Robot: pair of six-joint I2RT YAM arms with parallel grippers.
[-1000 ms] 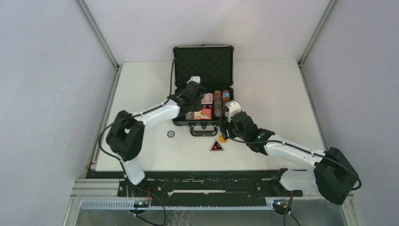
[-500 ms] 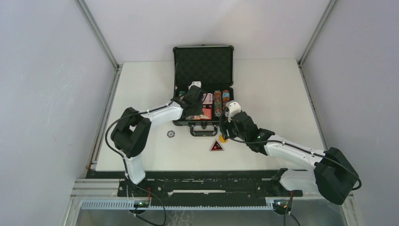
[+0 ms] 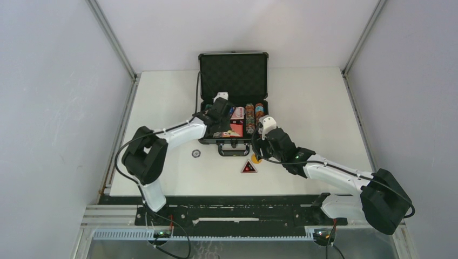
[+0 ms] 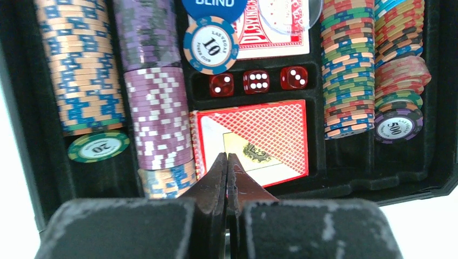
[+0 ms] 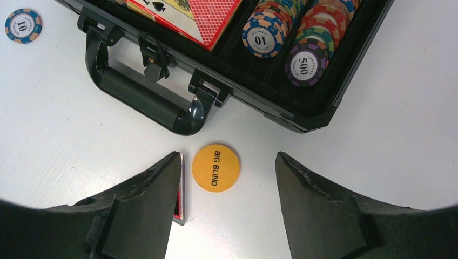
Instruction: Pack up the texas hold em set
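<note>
Risk: right gripper [image 5: 228,157], spread wide astride the BIG BLIND button [image 5: 216,167] just outside the briefcase [image 5: 318,116] handle [image 5: 141,98], may skid that flat disc when closing; left gripper [image 4: 227,157] is clenched empty over the briefcase's card box [image 4: 259,137].

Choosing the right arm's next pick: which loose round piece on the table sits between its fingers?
The round yellow BIG BLIND button, between the open right gripper's jaws; the blue-and-peach 10 chip lies beyond the black case handle.

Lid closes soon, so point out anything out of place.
Three pieces lie on the table outside the case: the yellow BIG BLIND button just in front of the handle, a red triangular piece, and a loose 10 chip farther off. Inside, a second 10 chip lies flat, partly over a card box.
</note>
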